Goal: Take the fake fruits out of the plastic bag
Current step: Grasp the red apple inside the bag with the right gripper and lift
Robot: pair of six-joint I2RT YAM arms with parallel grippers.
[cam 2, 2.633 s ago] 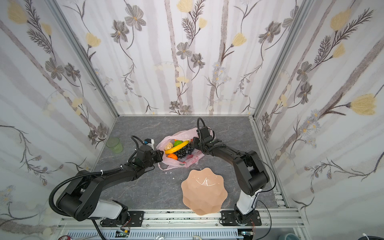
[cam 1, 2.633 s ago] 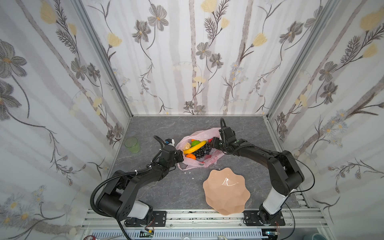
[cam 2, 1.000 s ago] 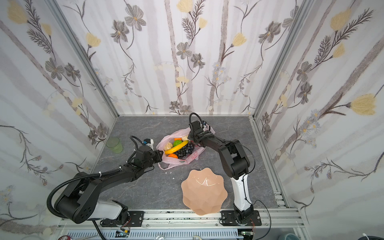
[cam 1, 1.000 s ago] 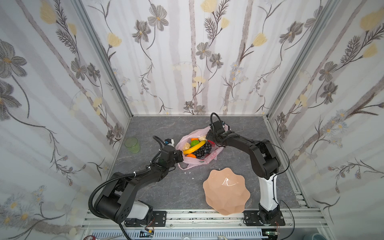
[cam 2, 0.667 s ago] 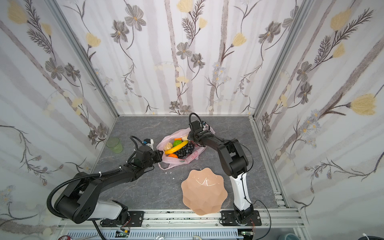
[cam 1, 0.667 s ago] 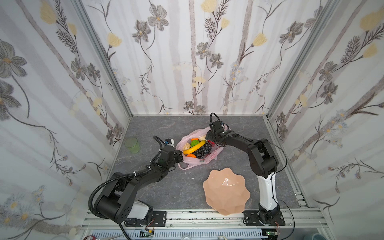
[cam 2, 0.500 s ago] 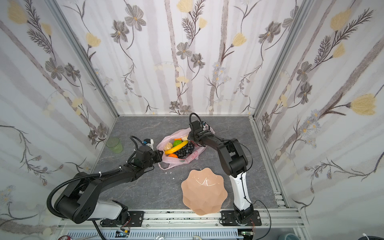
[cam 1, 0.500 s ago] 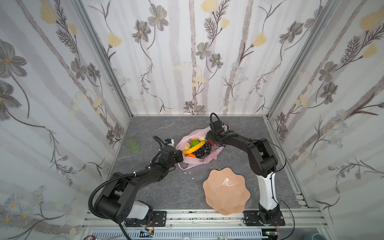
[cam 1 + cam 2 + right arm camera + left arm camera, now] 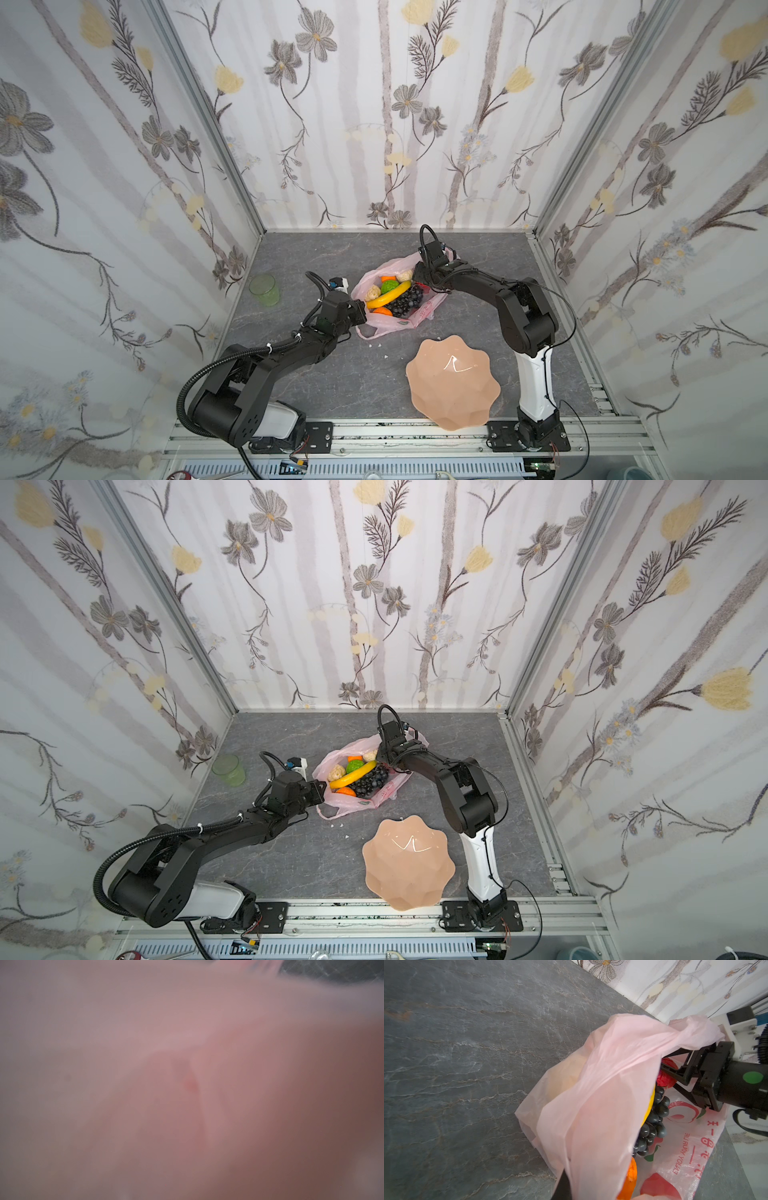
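Seven fake fruits (image 9: 394, 296) lie bunched inside the plastic bag (image 9: 401, 322), which sits open-mouthed near the middle of the grey surface (image 9: 316, 257), toward its far edge. They are a banana (image 9: 353, 774), grapes (image 9: 370, 782), a green bumpy fruit (image 9: 354, 766), two oranges and two pears. An eighth, the red apple (image 9: 665, 1080), shows only in the left wrist view, between the spread fingers of the right gripper (image 9: 669, 1073) (contact cannot be told). That arm reaches from the near-right corner, elbow raised, into the bag's far side; pink plastic veils its wrist camera. Pressed together, the left gripper (image 9: 360, 316) pinches the bag's near-left rim, its arm stretched low from the near-left corner. One peach plate (image 9: 453, 388) lies by the near edge, and a green cup (image 9: 264, 289) stands near the left edge.
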